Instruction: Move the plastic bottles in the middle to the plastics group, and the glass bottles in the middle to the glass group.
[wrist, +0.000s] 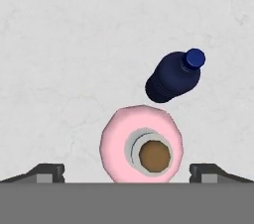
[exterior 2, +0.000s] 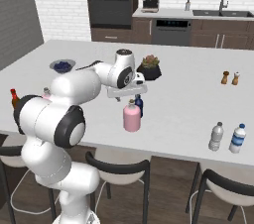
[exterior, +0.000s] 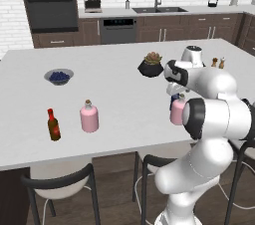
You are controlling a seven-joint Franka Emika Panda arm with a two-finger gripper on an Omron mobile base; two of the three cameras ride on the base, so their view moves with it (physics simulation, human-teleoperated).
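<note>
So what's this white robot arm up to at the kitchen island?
It is sorting bottles. Its open end effector hangs right above a pink corked flask in the middle of the island, with a dark blue bottle just behind it; nothing is gripped yet. A matching pink flask and a red-brown sauce bottle wait at one end, two clear plastic bottles at the other.

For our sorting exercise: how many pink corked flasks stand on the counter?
2: one pink flask beside the sauce bottle on the left, the other pink flask mid-counter below the open gripper. None seem hidden.
</note>
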